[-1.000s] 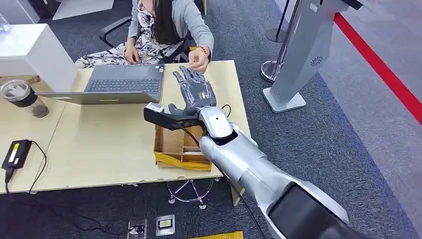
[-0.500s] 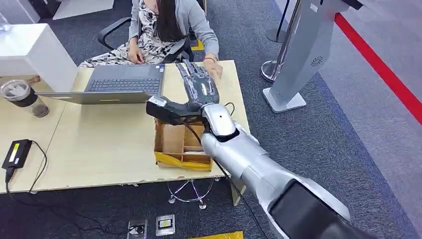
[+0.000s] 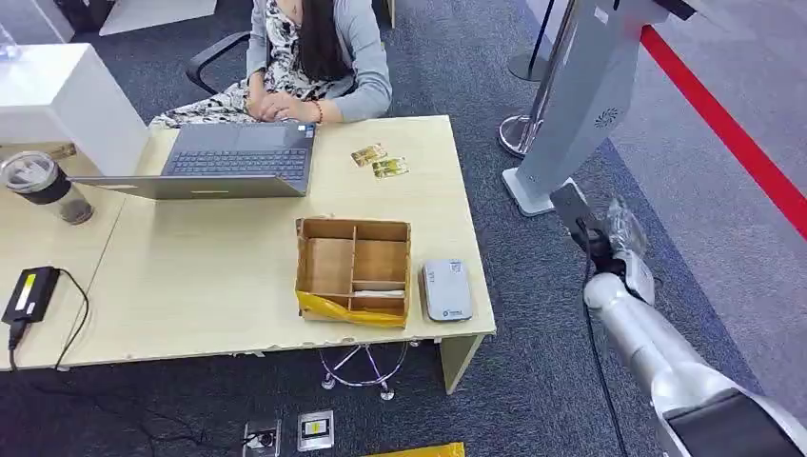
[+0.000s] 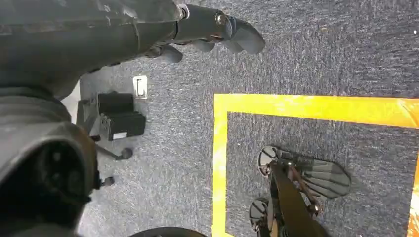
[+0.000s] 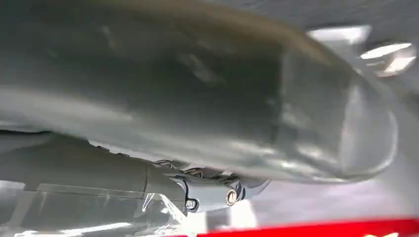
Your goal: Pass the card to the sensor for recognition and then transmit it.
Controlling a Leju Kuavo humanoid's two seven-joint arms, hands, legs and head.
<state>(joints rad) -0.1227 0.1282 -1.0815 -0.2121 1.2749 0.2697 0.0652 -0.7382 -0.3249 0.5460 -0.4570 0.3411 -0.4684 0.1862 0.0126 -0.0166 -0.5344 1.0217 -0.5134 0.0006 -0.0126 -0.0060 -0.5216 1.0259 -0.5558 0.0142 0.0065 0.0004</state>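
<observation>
On far side of wooden desk, two cards lie near person; reader beside divided box. Right hand off table, finger state unclear; left hand open, holding nothing. Handover looks complete; next likely another card.

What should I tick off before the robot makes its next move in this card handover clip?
1. Cards delivered: two small printed cards lie on the light wooden desk near the seated person. Ok.
2. Right hand off the desk: beside it, over the carpet. Ok.
3. Right hand empty: blurred. Cannot tell.
4. Left hand free: hangs over the carpet, fingers open, nothing in them. Ok.
5. Grey rectangular sensor accessible: flat at the desk corner beside the compartmented cardboard box, uncovered. Ok.
6. More cards in the box: too small to tell. Cannot tell.
</observation>
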